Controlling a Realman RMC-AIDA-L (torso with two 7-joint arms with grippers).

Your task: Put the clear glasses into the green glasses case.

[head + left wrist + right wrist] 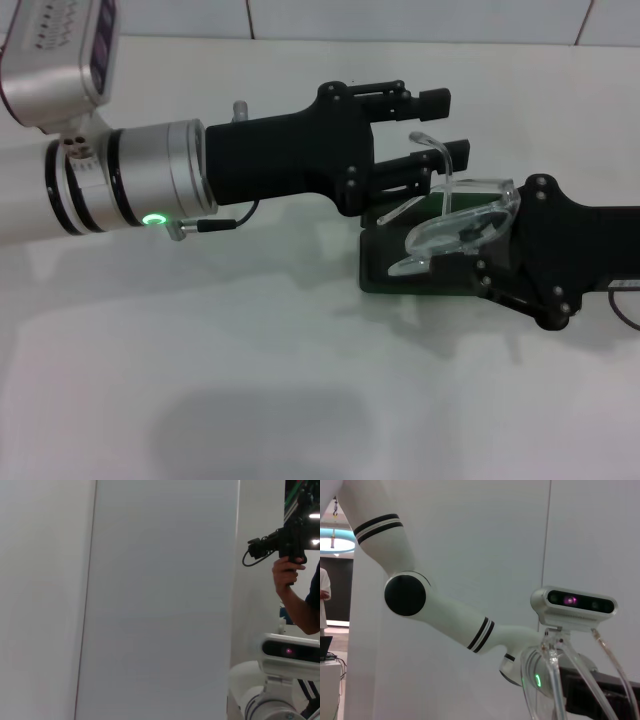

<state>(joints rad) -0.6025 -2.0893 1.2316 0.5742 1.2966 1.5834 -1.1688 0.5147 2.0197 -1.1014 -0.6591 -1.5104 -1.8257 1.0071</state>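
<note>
White table (200,380), tiled wall behind. My right gripper (478,240) clenched on clear glasses (455,228), held well above green glasses case (420,270). My left gripper (430,135) spread, empty, beside glasses. Step: folding glasses' arms. Next: push glasses' arms in with left gripper.

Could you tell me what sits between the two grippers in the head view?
The clear glasses, held up by the right gripper over the green glasses case, face the left gripper.
</note>
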